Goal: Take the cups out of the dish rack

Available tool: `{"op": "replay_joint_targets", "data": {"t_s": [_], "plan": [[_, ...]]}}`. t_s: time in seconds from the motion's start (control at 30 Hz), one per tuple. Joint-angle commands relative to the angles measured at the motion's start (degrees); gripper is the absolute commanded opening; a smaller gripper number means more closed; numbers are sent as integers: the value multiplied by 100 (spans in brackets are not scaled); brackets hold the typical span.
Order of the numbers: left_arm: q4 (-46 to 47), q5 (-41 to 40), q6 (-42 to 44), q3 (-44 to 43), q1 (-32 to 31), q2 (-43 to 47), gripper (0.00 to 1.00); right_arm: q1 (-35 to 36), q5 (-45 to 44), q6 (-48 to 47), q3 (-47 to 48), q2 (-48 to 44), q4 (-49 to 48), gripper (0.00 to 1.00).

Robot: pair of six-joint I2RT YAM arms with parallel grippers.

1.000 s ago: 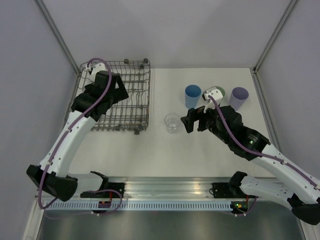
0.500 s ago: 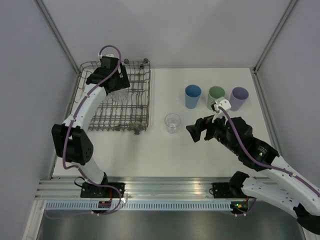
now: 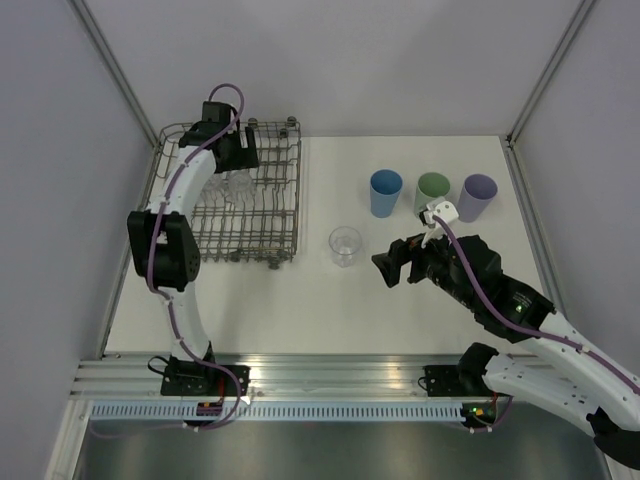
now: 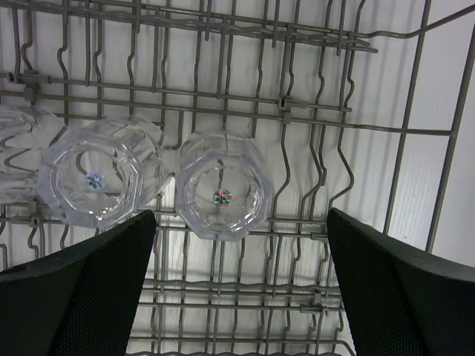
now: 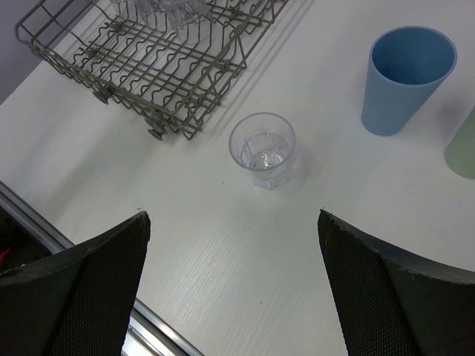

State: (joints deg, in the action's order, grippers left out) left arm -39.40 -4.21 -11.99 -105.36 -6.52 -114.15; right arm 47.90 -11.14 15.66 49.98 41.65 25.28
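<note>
lowering the left gripper [image 4: 239,215], jaws spread wide, squarely astride the clear tumbler [image 4: 224,185] in the dish rack [image 4: 415,133] should avoid nudging the neighbouring tumbler [image 4: 100,180]; the right gripper [image 5: 234,213] hangs equally agape.

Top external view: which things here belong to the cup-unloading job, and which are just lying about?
Job: dish rack; clear tumblers in the rack; unloaded clear tumbler; blue cup; green cup; purple cup.
Just there: metal rail along the near edge; grey enclosure walls.
</note>
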Motion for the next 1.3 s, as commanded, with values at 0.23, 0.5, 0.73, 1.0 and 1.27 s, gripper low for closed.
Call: {"op": "replay_joint_targets", "data": {"t_s": [0.23,0.5,0.73,1.0,1.27], "plan": [[-656,-19,504,-863,37,-713,100,26,226,-2,-5,36,-76,98],[-973,-186,548,-1214,37,-1153,100,26,235,-19,-23,-8,-32,98],[-1140,-177,575,-1435,37,-1303,98,26,243,-19,-67,-60,-14,98],[-1246,-308,514,-1435,37,-1444,85,26,270,-28,-67,-113,-5,98],[-1360,-177,531,-1540,37,-1567,69,18,200,-46,-49,-201,39,98]]}}
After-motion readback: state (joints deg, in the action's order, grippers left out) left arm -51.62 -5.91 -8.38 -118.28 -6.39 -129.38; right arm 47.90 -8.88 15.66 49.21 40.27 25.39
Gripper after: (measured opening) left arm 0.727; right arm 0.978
